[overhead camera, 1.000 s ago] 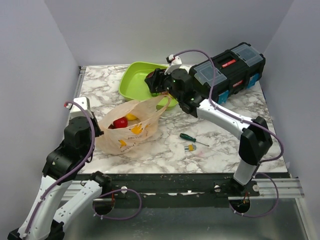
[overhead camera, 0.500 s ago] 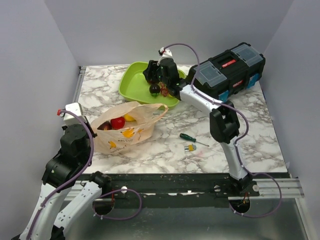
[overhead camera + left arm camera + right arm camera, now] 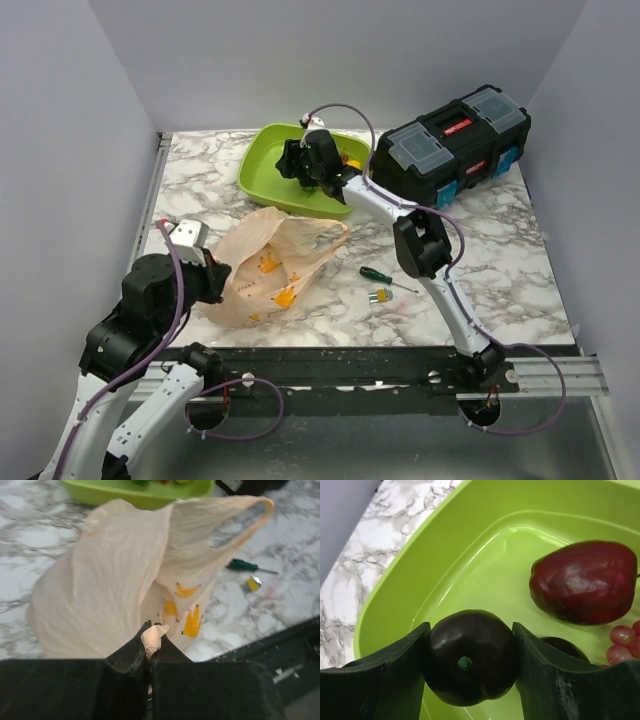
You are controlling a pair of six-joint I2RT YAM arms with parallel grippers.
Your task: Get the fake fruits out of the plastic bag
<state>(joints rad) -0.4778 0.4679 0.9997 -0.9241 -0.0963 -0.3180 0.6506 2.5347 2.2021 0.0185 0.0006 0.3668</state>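
Over the lime-green plastic tray point(image 3: 420, 565), the right gripper point(image 3: 470, 632) clasps a glossy dark-purple round fruit point(image 3: 470, 660) between half-spread jaws; the left gripper point(image 3: 148, 647), fully closed, pinches the crinkly pale-orange bag point(image 3: 120, 575).

Tray point(image 3: 262, 168), lime green, at 11 o'clock on marble table point(image 3: 510, 250). Toolbox point(image 3: 462, 140), black w/ clear lid pockets, red latch & blue end clips, at 2 o'clock, just beside tray, set at an angle. Screwdriver point(image 3: 380, 274), green handle, at 4 o'clock near centre. Small yellow-silver piece point(image 3: 381, 295) just beside it at its 6 o'clock.
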